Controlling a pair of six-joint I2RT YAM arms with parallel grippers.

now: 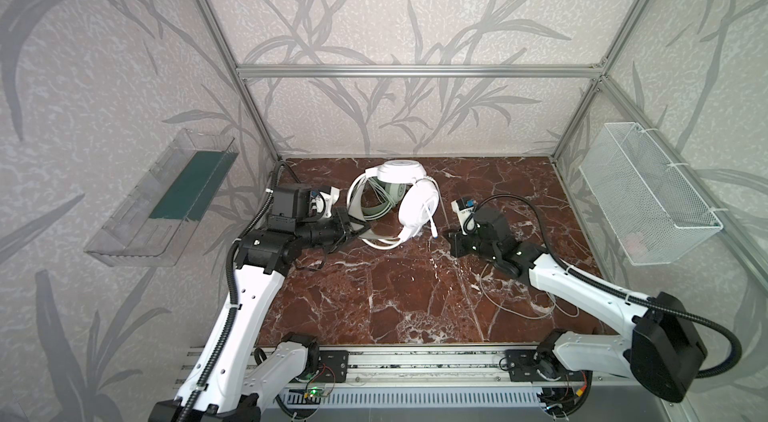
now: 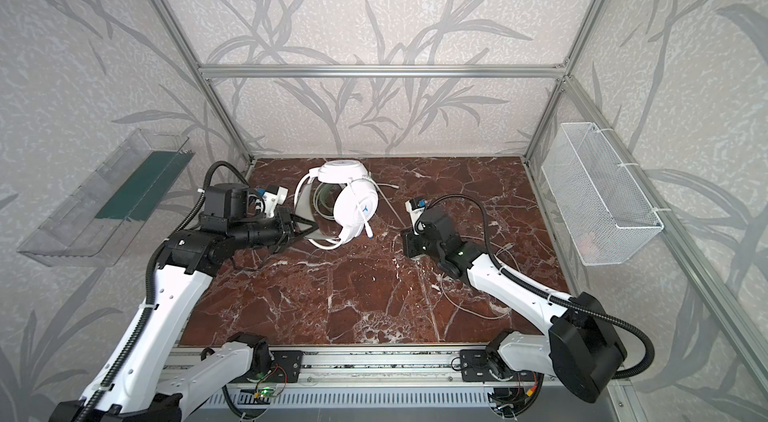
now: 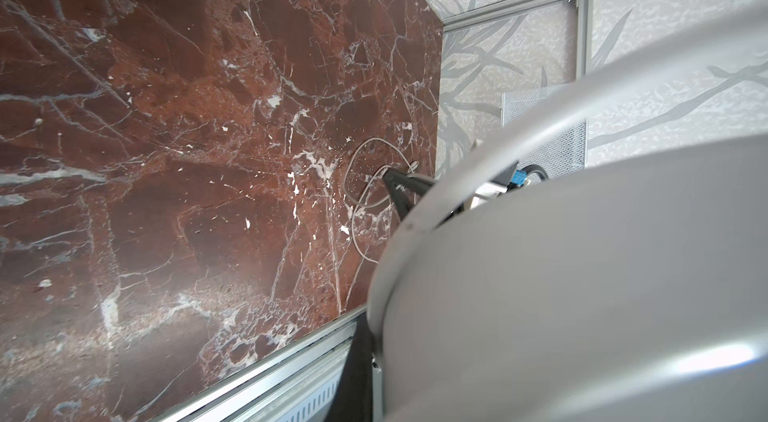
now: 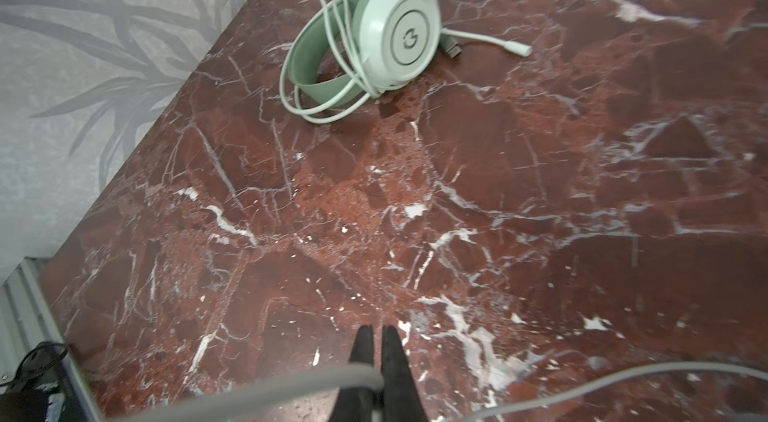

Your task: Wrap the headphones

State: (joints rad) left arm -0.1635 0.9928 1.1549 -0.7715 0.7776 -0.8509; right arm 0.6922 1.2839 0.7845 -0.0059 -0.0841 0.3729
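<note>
The white headphones (image 1: 417, 208) hang tilted above the marble table (image 1: 395, 295), cups to the right. My left gripper (image 1: 360, 228) is shut on their grey inner headband; in the left wrist view the headset (image 3: 582, 274) fills the near field and hides the jaws. The mint-green headphones (image 4: 374, 38) lie behind on the table, their cable coiled round them. My right gripper (image 4: 376, 335) is held above the table right of the white headset, shut on its thin pale cable (image 4: 249, 393). The slack of that cable (image 1: 519, 312) loops loosely over the table's right side.
A clear plastic bin (image 1: 166, 200) hangs on the left wall. On the right wall is a white mesh basket (image 1: 648, 191). Aluminium frame posts stand at the back corners, and a metal rail (image 1: 415, 362) runs along the table's front edge.
</note>
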